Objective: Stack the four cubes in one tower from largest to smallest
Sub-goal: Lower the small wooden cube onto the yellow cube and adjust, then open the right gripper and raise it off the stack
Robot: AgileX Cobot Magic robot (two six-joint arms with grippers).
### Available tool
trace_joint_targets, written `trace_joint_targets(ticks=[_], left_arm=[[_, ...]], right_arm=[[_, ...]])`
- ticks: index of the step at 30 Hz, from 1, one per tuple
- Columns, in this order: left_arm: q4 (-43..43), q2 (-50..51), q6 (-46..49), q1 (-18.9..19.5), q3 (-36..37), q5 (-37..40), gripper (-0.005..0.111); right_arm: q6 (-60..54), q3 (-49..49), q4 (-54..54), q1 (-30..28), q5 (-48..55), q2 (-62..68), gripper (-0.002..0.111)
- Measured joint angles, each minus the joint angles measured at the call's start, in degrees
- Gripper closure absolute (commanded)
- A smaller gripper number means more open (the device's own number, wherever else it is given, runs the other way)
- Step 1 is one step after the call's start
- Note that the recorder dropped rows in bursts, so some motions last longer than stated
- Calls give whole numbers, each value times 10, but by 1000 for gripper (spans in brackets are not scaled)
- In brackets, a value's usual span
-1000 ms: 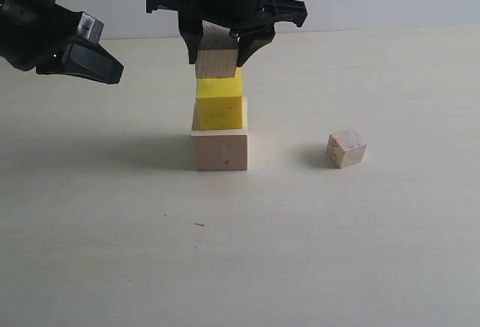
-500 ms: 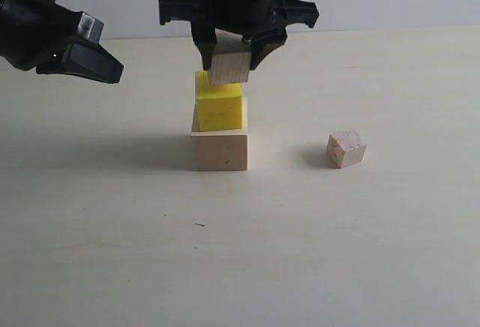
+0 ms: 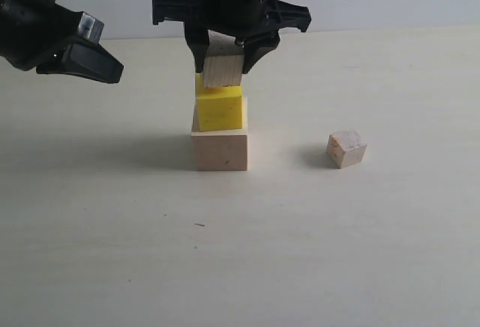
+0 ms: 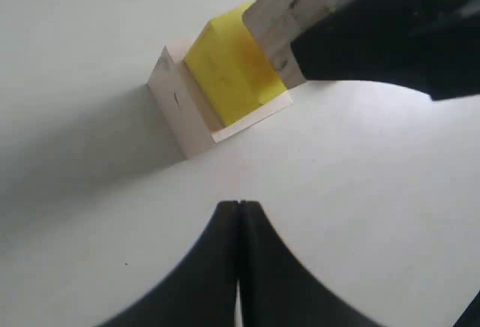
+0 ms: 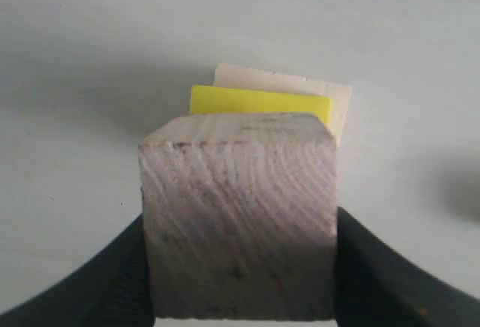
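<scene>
The small cube [image 3: 346, 148] is sitting on the table [image 3: 112, 252], right of the large cube [image 3: 220, 151] bearing the yellow cube [image 3: 220, 111]. Pointing down, the right end effector [image 3: 223, 63] is clamping the medium cube [image 3: 222, 72] over the yellow cube. The left end effector [image 4: 238, 218] is hovering off left, jaws together.

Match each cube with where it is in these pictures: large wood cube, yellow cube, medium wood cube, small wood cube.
Things:
1. large wood cube
2. yellow cube
3. medium wood cube
4. small wood cube

Places:
A. alone on the table, apart from the others
B. clamped in the right gripper
C. on top of the large wood cube
D. on the table, under the yellow cube

Pairs: 1-D, 2-C, 3-B, 4-A
</scene>
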Motion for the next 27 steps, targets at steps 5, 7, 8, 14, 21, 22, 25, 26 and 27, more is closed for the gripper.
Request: trace_joint_targets(ticks=[5, 7, 8, 14, 21, 22, 25, 26, 27], left_arm=[[0, 0, 0, 0, 0, -1, 107], [0, 0, 0, 0, 0, -1, 107], [0, 0, 0, 0, 0, -1, 107], [0, 0, 0, 0, 0, -1, 107], [0, 0, 0, 0, 0, -1, 107], [0, 0, 0, 0, 0, -1, 107], [0, 0, 0, 0, 0, -1, 107], [0, 0, 0, 0, 0, -1, 107], [0, 0, 0, 0, 0, -1, 107]], right_arm=[[-5, 0, -3, 0, 0, 7, 108], [-5, 0, -3, 0, 0, 8, 108], [-5, 0, -3, 0, 0, 8, 105], [-8, 0, -4, 0, 0, 8, 67], [-13, 0, -3, 0, 0, 8, 32], [-13, 0, -3, 0, 0, 8, 32], [-13, 0, -3, 0, 0, 8, 32], [-13, 0, -3, 0, 0, 8, 32], [-13, 0, -3, 0, 0, 8, 32]])
